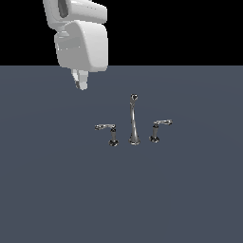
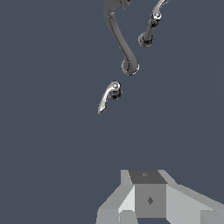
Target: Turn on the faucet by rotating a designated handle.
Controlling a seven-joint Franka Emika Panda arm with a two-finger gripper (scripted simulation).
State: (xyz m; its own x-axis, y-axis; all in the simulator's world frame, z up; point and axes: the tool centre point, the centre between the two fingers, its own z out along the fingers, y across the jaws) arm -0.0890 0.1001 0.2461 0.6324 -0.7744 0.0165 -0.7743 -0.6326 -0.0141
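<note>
The chrome faucet stands on the grey floor. Its tall thin spout [image 1: 134, 122] is in the middle, and it also shows in the wrist view [image 2: 119, 39]. The handle [image 1: 107, 127] with the flat level arm stands at the spout's side toward the exterior view's left; it also shows in the wrist view [image 2: 109, 96]. The twin handle [image 1: 160, 125] with the upturned arm stands on the other side of the spout and also shows in the wrist view [image 2: 151, 25]. My gripper [image 1: 81, 84] hangs in the air, above and well off the handle toward the exterior view's left. Its fingers look pressed together and hold nothing; it also shows in the wrist view [image 2: 144, 183].
A flat dark grey floor [image 1: 57, 190] spreads all around the faucet. The white arm [image 1: 80, 38] fills the upper part of the exterior view's left.
</note>
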